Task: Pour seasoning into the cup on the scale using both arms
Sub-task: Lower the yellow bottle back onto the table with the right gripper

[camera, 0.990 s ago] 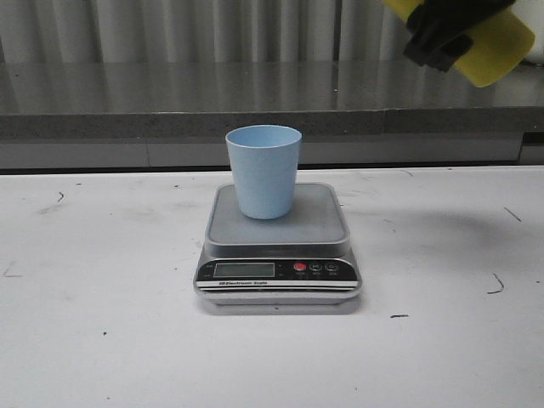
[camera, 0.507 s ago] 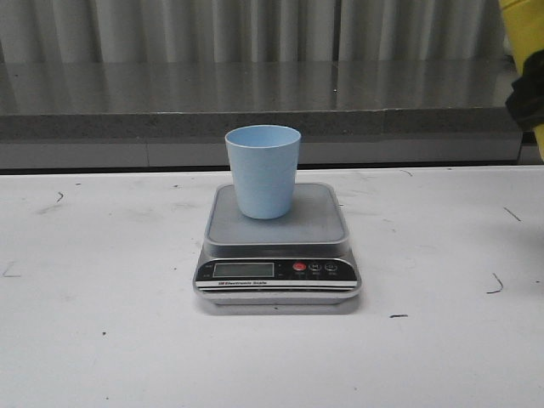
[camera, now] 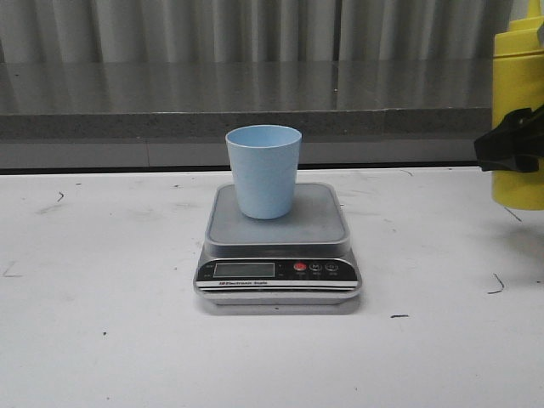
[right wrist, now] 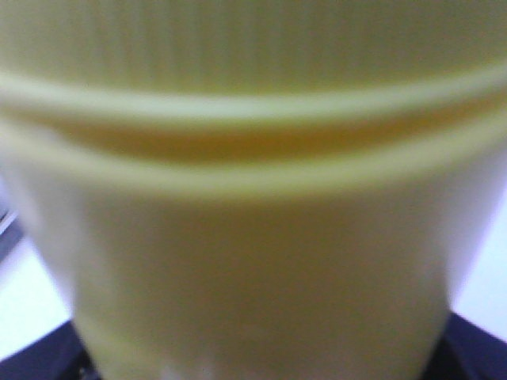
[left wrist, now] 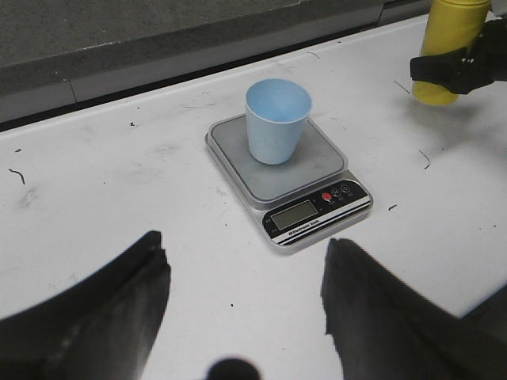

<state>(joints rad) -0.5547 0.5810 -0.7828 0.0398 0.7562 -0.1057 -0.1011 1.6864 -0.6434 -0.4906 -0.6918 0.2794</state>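
The blue cup (camera: 263,171) stands upright on the scale (camera: 278,246) in the middle of the white desk (camera: 102,340). Well to the scale's right, the right hand (camera: 508,150) pinches the upright yellow bottle (camera: 519,110). The left hand (left wrist: 242,305) hangs spread, holding nothing.

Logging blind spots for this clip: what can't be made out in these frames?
- Seasoning bottle: nozzle cut off by the front view's top edge; the right wrist view shows only a blurred yellow wall.
- Scale: display reading too small in the front and left wrist views.
- Cup: contents hidden by its wall from the front.
- Right gripper: partly cut off by the front view's right edge.
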